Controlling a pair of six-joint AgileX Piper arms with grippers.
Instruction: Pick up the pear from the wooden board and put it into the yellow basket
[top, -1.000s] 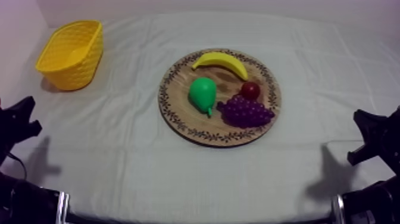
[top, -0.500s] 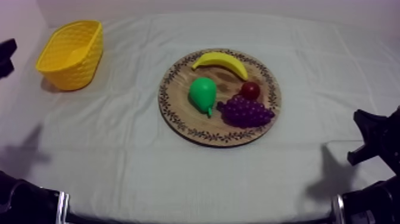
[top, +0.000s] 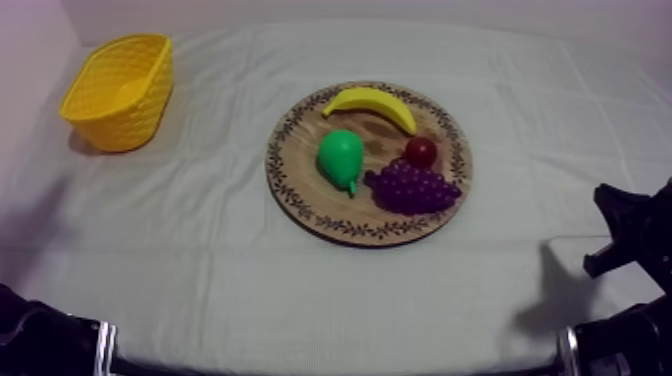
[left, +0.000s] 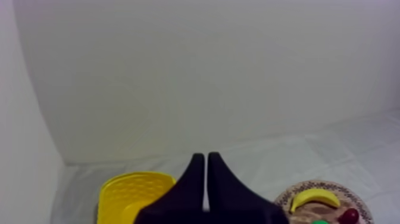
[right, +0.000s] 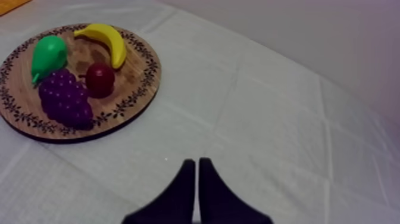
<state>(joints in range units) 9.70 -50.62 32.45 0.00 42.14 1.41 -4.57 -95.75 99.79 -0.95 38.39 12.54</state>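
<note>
Light falls soft and even from above onto the cloth (top: 200, 260); a faint violet cast creeps in toward the walls; my right arm (top: 635, 235) throws a dim grey shadow beside it; the basket (top: 118, 90) darkens the cloth at its foot; the board (top: 300, 190) has a thin dark near edge; pale gleams sit on the pear (top: 340, 155) and banana (top: 372, 103).

Black, narrow, tapered jaws

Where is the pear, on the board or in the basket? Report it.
On the board. The pear lies on the wooden board beside the grapes; the yellow basket stands apart.
</note>
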